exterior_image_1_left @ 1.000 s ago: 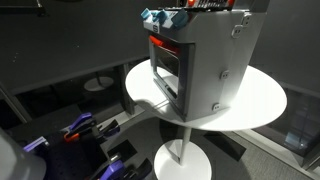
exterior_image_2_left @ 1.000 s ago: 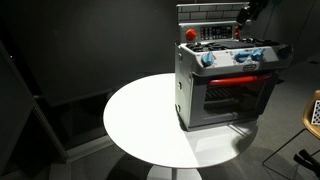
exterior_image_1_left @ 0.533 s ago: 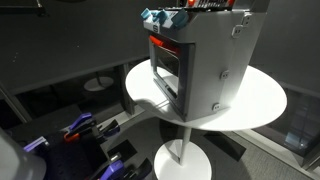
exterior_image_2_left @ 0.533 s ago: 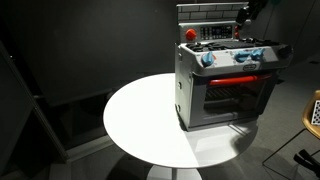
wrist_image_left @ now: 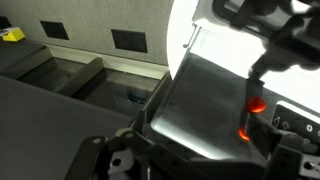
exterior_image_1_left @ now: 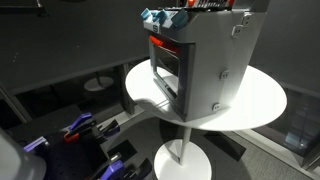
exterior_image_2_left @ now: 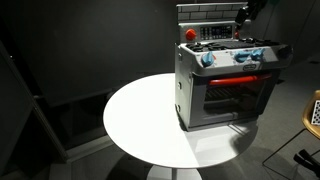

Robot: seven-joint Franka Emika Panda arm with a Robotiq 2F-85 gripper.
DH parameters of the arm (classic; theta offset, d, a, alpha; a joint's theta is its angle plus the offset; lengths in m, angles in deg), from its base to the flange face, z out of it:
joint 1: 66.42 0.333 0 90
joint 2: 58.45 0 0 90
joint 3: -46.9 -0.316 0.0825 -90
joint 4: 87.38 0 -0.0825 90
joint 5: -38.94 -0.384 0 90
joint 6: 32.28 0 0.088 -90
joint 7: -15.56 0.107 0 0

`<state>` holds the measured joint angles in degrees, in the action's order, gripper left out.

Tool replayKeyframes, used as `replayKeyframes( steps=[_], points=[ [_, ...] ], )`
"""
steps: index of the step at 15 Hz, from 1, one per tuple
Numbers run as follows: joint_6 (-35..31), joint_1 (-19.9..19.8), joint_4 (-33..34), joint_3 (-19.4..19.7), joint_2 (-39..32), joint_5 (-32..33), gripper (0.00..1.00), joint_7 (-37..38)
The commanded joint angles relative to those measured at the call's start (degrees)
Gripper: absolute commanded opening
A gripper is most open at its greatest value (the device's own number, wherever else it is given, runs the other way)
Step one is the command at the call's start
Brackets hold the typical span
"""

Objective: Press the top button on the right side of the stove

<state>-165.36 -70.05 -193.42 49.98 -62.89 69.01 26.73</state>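
A grey toy stove [exterior_image_2_left: 228, 85] stands on a round white table [exterior_image_2_left: 140, 115]; it also shows in an exterior view [exterior_image_1_left: 205, 65]. My gripper [exterior_image_2_left: 243, 14] hovers above the stove's back right corner, next to the tiled backsplash. In the wrist view a shiny grey panel [wrist_image_left: 200, 100] of the stove carries two glowing red buttons, an upper one [wrist_image_left: 256, 104] and a lower one [wrist_image_left: 243, 130]. My gripper [wrist_image_left: 198, 152] looks open and empty, its fingers at the bottom corners of that view. It touches no button.
Red and blue knobs sit on the stove's front and top. The stove takes up one side of the round table [exterior_image_1_left: 262, 95]. Blue and orange tools [exterior_image_1_left: 85, 128] sit on the robot's dark base table.
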Motion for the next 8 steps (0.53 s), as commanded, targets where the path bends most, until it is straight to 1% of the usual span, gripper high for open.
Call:
replayKeyframes(
  steps=[1,4,8],
  points=[
    [3.9,1.0,0.9,-0.1,1.4,-4.5,1.00,-1.4],
    [8.0,1.5,0.4,-0.4,3.2,-8.7,1.00,-2.1],
    [15.6,1.8,0.0,-0.8,6.3,-13.7,1.00,-3.2]
  ],
)
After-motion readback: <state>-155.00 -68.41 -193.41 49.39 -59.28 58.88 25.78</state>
